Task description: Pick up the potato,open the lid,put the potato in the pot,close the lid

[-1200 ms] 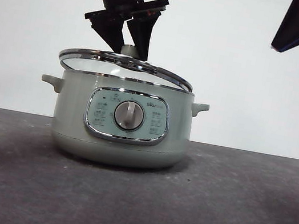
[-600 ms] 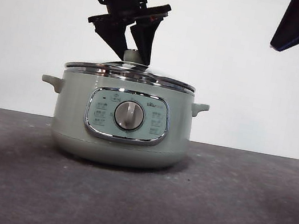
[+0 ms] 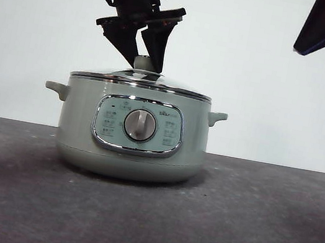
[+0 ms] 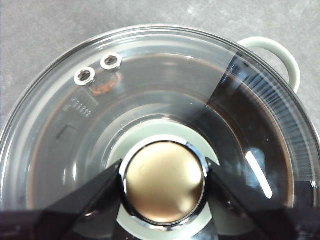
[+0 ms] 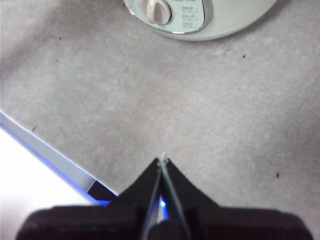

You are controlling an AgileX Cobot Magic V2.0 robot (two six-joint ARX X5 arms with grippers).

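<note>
- Lid sits level on the pot; left gripper directly above, jaws flanking the knob (seemingly touching).
- Potato probably inside, hidden.
- Right gripper pressed together, waiting.

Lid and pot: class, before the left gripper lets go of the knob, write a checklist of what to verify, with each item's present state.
1. Lid sits level on the pot all round: ok.
2. Left gripper has its jaws against both sides of the knob: ok.
3. Potato inside the pot: cannot tell; only a reddish patch shows through the glass.
4. Right gripper is shut, holds nothing and is away from the pot: ok.
5. Pot stands flat on the table: ok.
</note>
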